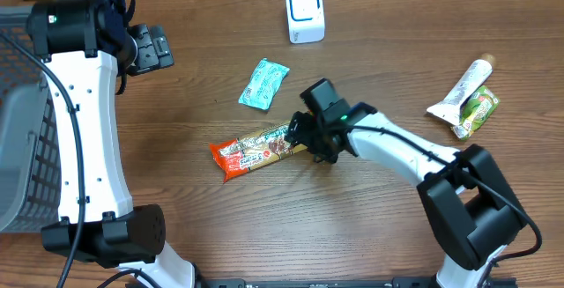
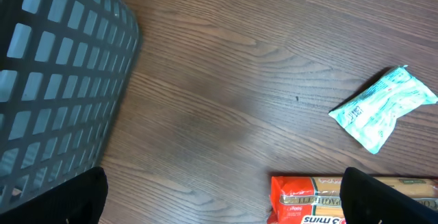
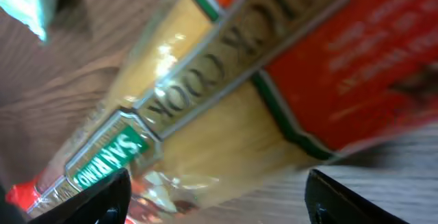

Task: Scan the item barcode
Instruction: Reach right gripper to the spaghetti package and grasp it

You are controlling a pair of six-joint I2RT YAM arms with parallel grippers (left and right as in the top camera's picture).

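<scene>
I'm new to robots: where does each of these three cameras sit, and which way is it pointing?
Overhead: fixed above the table, looking straight down; left arm, right arm, basket, scanner, pack, pouch show.
Left wrist: on the left arm, looking down past its dark fingers at basket, pouch, pack end.
Right wrist: on the right arm, close over the pack, its fingers at the lower corners.
Shared: all three show the pack; overhead and left wrist also share the basket.
</scene>
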